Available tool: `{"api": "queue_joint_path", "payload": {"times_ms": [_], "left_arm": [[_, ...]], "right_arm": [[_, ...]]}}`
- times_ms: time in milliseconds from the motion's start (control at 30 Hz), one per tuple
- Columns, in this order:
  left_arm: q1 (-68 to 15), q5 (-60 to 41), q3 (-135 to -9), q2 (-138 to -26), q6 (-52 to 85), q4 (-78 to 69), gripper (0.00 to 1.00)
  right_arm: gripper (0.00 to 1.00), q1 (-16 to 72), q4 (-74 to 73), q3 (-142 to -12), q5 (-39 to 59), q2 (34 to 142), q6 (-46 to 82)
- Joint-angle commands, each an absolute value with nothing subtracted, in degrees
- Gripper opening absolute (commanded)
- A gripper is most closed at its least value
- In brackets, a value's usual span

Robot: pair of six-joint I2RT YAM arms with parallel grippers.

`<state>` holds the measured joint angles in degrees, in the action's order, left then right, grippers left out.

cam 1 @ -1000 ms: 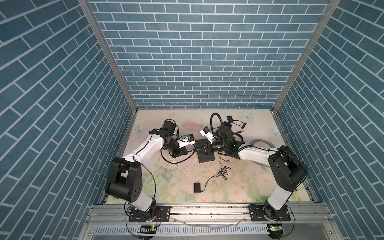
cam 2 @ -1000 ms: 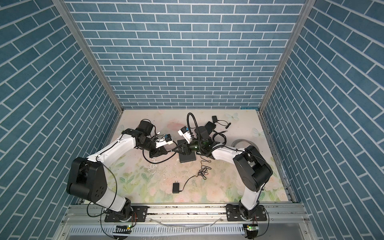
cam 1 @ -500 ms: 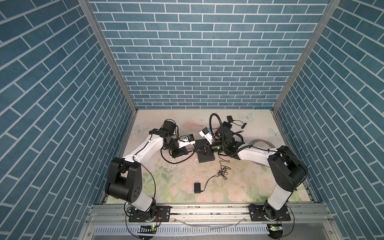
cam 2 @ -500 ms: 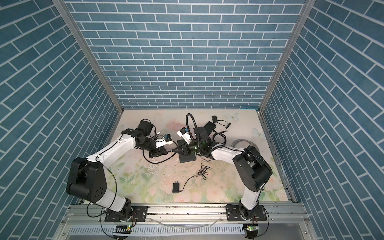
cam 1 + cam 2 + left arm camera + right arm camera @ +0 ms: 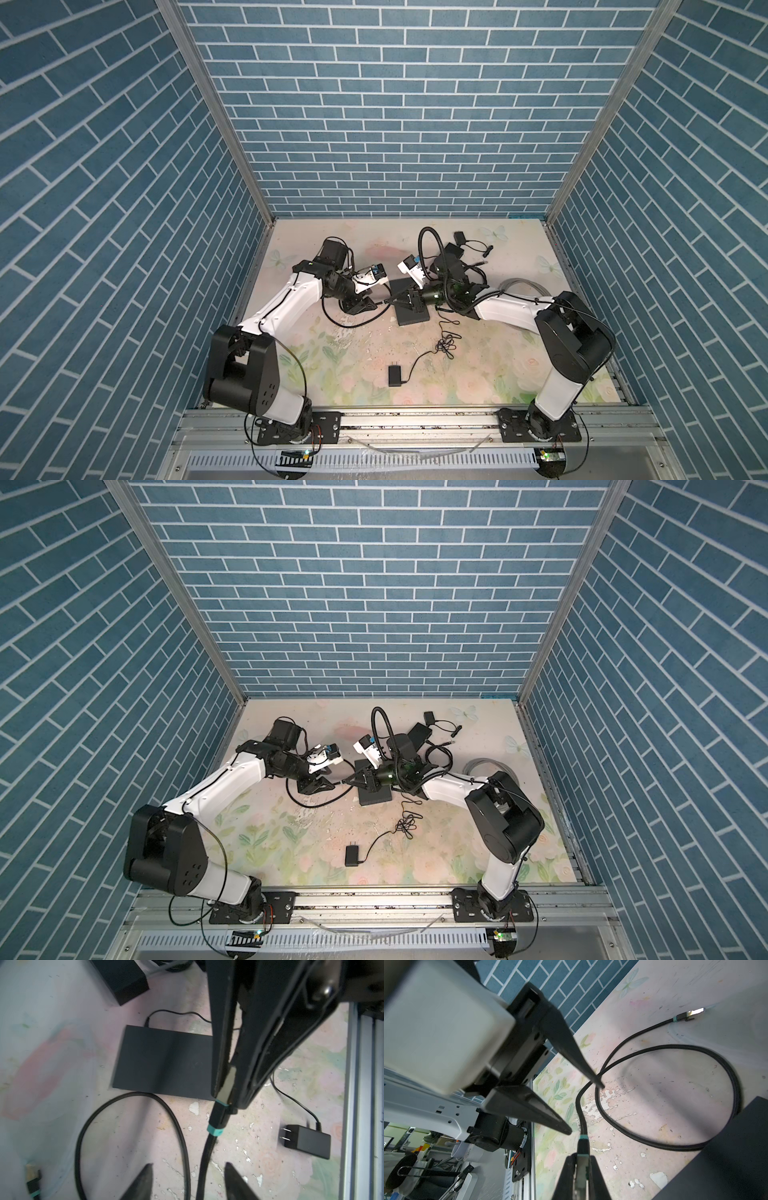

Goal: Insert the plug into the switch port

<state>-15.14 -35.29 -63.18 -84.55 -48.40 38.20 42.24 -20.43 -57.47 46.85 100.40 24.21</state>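
Plug (image 5: 225, 1084) is hanging right of centre in the left wrist view, just off the lower right corner of the black switch (image 5: 162, 1059) lying on the bench (image 5: 52, 1068), right jaws pinching its metal end. Left jaws are standing spread at the bottom edge, cable (image 5: 204, 1153) running between them.

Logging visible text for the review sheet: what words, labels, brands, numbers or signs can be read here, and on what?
No text can be read in any view.
switch: faint mark on its top, too faint to read.
power adapter: no print visible.
plug: bare metal, no print visible.
blue tag on the left arm's camera mount: too small to read.
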Motion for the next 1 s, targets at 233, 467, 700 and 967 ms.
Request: {"api": "queue_joint_path", "payload": {"times_ms": [233,467,700,967], "left_arm": [[-9.0,-12.2,-54.5,-74.0,-15.4,-5.7,1.0],[-5.4,-31.2,-60.0,-76.3,-19.1,6.0,0.97],[-14.1,-30.4,-48.6,-70.6,-30.0,5.3,0.9],[-17.8,-33.6,-49.5,-75.8,-35.6,5.5,0.69]], "right_arm": [[0.05,42.3,-22.5,-58.6,40.5,100.7,33.5],[0.04,40.7,-19.7,-61.4,37.6,101.0,42.5],[0.05,38.0,-23.9,-59.3,39.1,99.9,56.4],[0.04,37.7,-26.9,-59.4,41.0,101.3,61.3]]}}
